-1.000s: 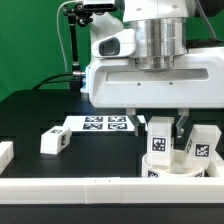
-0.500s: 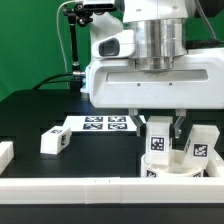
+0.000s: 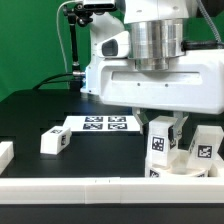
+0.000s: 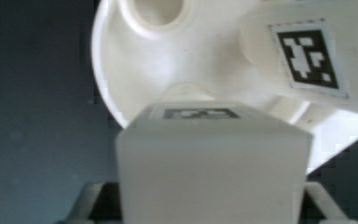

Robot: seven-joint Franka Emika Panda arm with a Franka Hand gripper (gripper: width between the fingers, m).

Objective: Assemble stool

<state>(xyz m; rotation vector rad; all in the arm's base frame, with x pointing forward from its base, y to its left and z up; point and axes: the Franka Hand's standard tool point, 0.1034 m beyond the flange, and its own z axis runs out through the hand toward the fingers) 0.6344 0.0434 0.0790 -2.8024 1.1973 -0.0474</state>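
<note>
My gripper point(image 3: 166, 128) is shut on a chunky white leg point(image 3: 160, 142) that carries a square tag, and holds it upright over the round white seat disc point(image 3: 182, 168) at the exterior view's lower right. In the wrist view the held leg point(image 4: 211, 160) fills the space between my gripper point(image 4: 211, 206) fingers point(image 4: 101, 200), with the seat disc point(image 4: 167, 70) and an open socket point(image 4: 158, 15) beyond it. A second leg point(image 3: 203, 146) stands on the seat beside the held one. A third leg point(image 3: 53, 141) lies loose on the black table at the exterior view's left.
The marker board point(image 3: 105, 123) lies flat behind the loose leg. A long white border rail point(image 3: 90, 187) runs along the front edge, with a short white piece point(image 3: 5, 152) at the left. A green backdrop and a camera stand point(image 3: 75, 40) are behind.
The jaws have closed onto the leg. The arm and the leg have turned slightly in place.
</note>
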